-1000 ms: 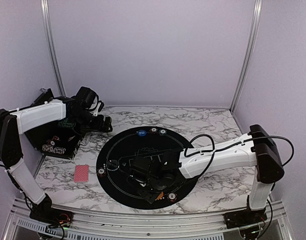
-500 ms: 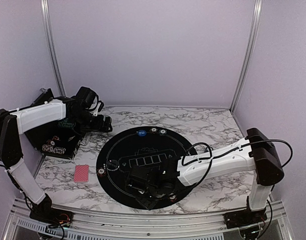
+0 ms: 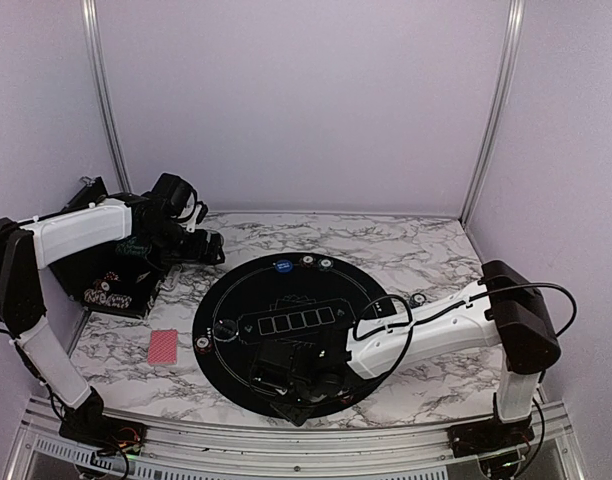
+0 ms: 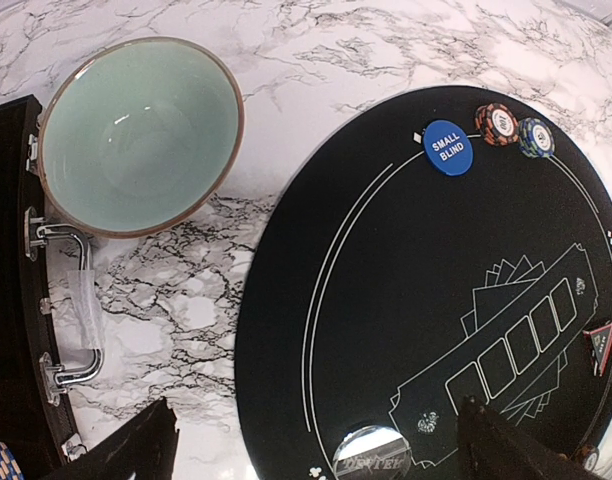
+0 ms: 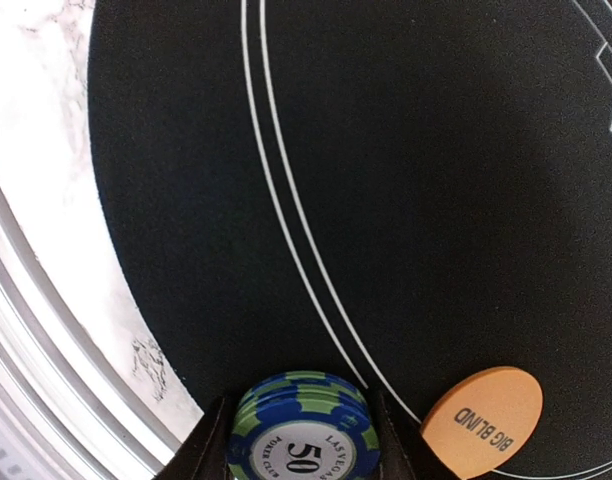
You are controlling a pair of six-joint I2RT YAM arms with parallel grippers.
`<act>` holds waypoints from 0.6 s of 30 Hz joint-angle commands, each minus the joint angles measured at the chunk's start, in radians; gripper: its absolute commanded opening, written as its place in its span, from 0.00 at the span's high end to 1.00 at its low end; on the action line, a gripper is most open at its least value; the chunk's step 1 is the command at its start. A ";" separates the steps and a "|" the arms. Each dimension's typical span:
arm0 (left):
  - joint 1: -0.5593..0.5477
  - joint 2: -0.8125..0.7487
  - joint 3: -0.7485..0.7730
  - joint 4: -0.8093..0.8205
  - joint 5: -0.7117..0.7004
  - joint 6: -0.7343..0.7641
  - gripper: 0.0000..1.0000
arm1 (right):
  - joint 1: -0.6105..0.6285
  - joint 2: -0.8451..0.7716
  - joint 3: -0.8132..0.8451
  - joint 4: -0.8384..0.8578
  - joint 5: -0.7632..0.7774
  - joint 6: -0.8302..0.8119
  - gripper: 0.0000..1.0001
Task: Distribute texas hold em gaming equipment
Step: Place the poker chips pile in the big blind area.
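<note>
the right gripper [image 5: 299, 448] pinches stacked blue-and-green striped poker chips [image 5: 301, 415], the top one marked 50, at the near edge of the round black mat [image 5: 406, 150]. an orange big blind disc [image 5: 483, 420] lies on the mat just beside them. the left gripper [image 3: 208, 247] hangs spread wide near a teal bowl [image 4: 138, 135]. a blue small blind disc [image 4: 447, 147] and two striped chips [image 4: 497, 123] sit at the mat's far edge. a red-backed card [image 3: 163, 346] lies left of the mat.

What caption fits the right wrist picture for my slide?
Right gripper pinches a blue-green 50 chip beside the orange Big Blind button.
</note>
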 commanded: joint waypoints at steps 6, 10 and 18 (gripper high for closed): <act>0.007 0.006 -0.012 0.013 0.002 0.001 0.01 | 0.010 0.014 -0.001 0.007 -0.009 0.012 0.55; 0.006 0.010 -0.013 0.013 0.002 0.002 0.01 | 0.010 0.010 0.006 0.003 -0.011 0.008 0.50; 0.007 0.014 -0.013 0.012 0.002 0.002 0.01 | 0.009 0.004 0.055 -0.032 -0.001 -0.008 0.46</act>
